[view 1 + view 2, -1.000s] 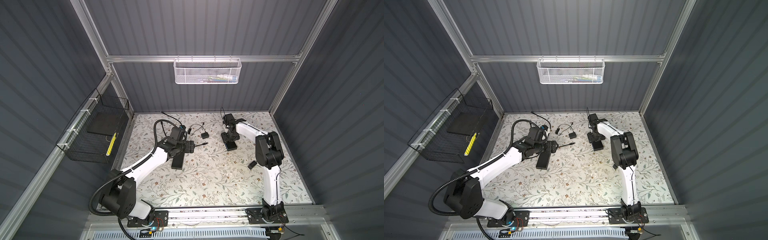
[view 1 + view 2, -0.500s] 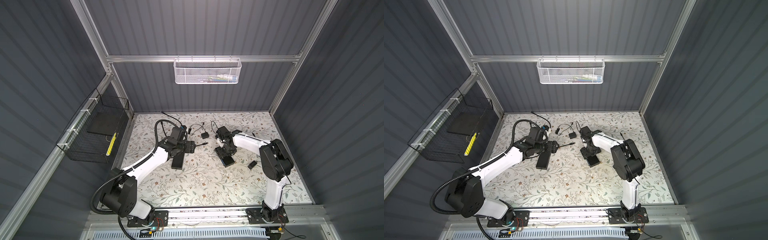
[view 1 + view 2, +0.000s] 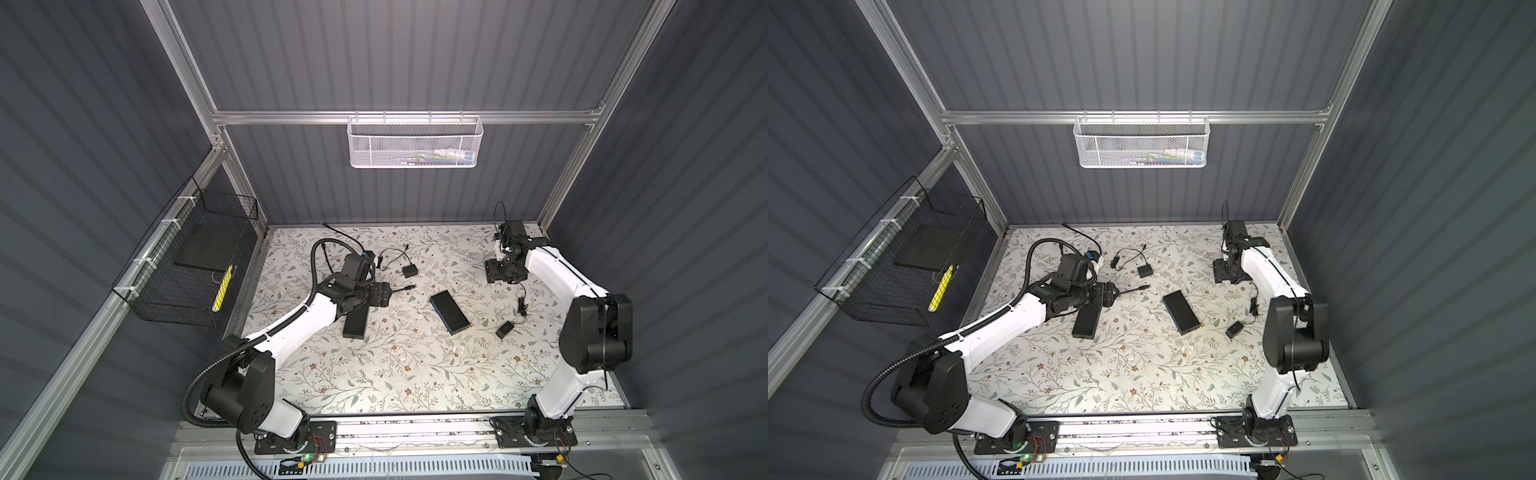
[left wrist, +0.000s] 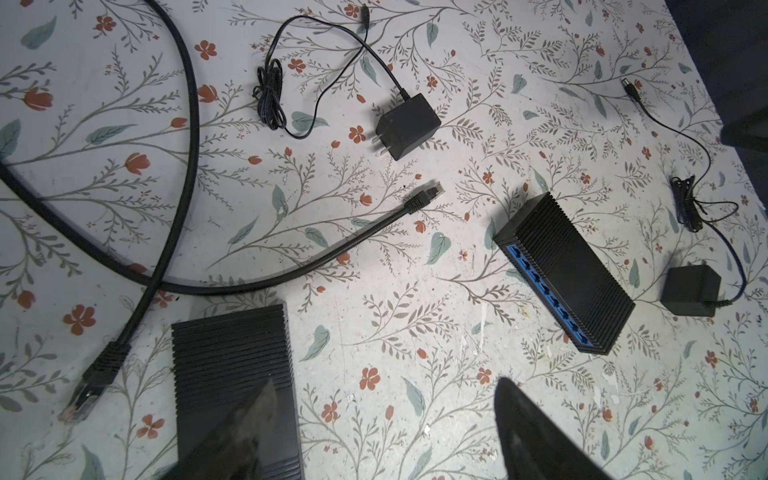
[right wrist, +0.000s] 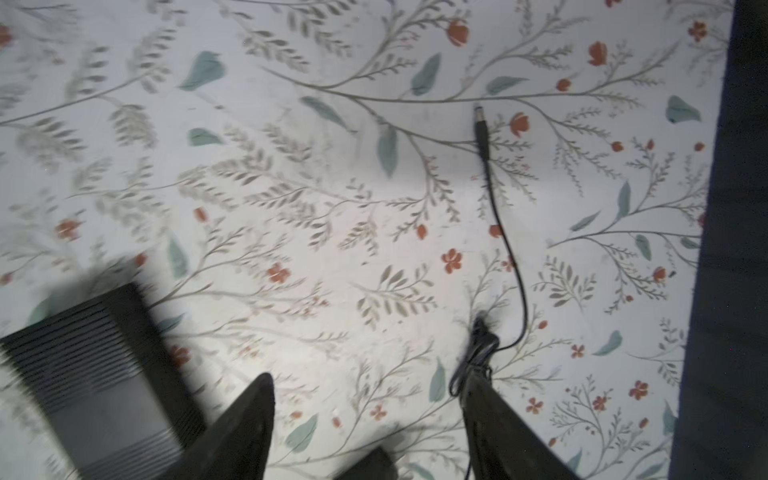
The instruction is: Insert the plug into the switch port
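Observation:
A black switch [image 3: 449, 311] [image 3: 1180, 312] with a row of blue ports [image 4: 548, 295] lies mid-table, and shows blurred in the right wrist view [image 5: 91, 374]. A black network cable ends in a plug [image 3: 411, 286] [image 3: 1144, 286] [image 4: 428, 193] on the mat, left of that switch; its other plug [image 4: 83, 399] lies beside a second ribbed switch [image 3: 356, 320] [image 4: 232, 374]. My left gripper [image 3: 384, 294] [image 4: 384, 386] hovers open over that second switch's far end, holding nothing. My right gripper [image 3: 494, 272] [image 5: 370, 376] is open and empty at the back right.
One power adapter [image 3: 409, 272] [image 4: 405, 124] with coiled lead lies behind the plug. Another adapter [image 3: 503, 331] [image 4: 690, 291] lies right of the blue-port switch, its barrel tip [image 5: 480, 120] ahead of my right gripper. A white basket [image 3: 415, 141] and black wire basket [image 3: 187, 266] hang on the walls.
My right arm carried the blue-port switch toward the middle, let it go there, and swung back to the back right. The left arm has not moved.

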